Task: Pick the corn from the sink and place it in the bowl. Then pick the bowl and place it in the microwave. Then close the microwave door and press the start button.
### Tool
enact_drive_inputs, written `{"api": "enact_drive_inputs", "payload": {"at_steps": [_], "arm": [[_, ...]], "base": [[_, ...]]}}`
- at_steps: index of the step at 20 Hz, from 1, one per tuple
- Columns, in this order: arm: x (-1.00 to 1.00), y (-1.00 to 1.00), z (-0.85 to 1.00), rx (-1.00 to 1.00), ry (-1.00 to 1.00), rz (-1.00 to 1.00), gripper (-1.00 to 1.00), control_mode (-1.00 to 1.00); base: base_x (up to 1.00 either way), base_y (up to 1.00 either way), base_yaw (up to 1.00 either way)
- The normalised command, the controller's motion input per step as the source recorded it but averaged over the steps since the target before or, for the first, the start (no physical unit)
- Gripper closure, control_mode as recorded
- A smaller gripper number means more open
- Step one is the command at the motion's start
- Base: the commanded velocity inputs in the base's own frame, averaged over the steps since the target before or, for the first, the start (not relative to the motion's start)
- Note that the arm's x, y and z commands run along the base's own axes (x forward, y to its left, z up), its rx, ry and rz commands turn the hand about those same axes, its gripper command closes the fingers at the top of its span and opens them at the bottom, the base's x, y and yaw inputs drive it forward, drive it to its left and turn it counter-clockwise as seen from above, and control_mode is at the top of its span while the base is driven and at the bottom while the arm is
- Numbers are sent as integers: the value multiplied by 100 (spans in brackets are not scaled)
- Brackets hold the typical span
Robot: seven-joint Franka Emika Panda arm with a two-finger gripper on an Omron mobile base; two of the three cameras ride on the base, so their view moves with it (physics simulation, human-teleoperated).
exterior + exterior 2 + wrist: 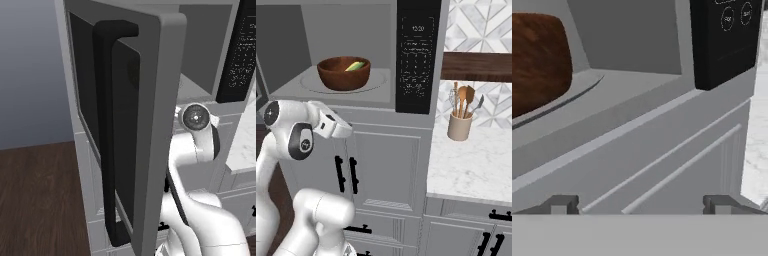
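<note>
The reddish-brown bowl (343, 75) stands on the turntable inside the open microwave (351, 30), and the corn (355, 65) lies in it, yellow and green. The bowl's side (537, 60) fills the upper left of the hand view. The microwave door (125, 125) is swung wide open toward the left base camera, its black bar handle (105, 135) facing left. The black control panel (417, 55) sits right of the cavity; two of its round buttons (727, 20) show up close. My gripper (641, 205) is open and empty, just below and in front of the cavity's front ledge, apart from the bowl.
Grey cabinet doors with black handles (346, 175) lie under the microwave. A marble counter (476, 165) to the right carries a utensil holder (459, 125), with a wooden shelf (476, 66) above it. The open door stands close on the arm's left.
</note>
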Motion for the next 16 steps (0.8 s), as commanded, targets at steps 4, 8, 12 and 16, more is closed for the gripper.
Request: {"api": "enact_drive_inputs", "payload": {"at_steps": [4,8,12,16], "arm": [[2,-25,0,-29,9,-22,-100,-100],[0,-15,-12,-30,6,-22,-100,-100],[0,-5,-40,-34,4,-21,-100,-100],[-1,-6,-46,-37,0,-21,-100,-100]], "base": [[0,0,0],[0,0,0],[0,0,0],[0,0,0]]}}
